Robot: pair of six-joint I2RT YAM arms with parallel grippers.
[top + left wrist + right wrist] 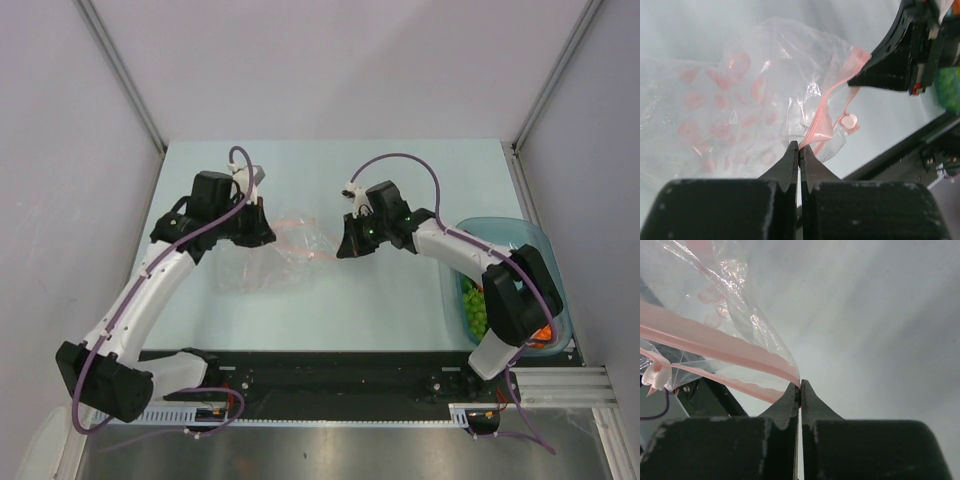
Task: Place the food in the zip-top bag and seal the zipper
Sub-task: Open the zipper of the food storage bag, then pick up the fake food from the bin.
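Observation:
The clear zip-top bag with pink dots lies crumpled mid-table between both arms. My left gripper is shut on its pink zipper strip at the left end of the mouth. My right gripper is shut on the other end of the zipper, holding it up. A small pink slider tab hangs under the strip and also shows in the right wrist view. No food shows inside the bag. Green grapes and an orange-red piece lie in the teal bowl at right.
The teal bowl stands at the table's right edge beside the right arm. A black rail runs along the near edge. Grey walls close in the table on the left, right and back.

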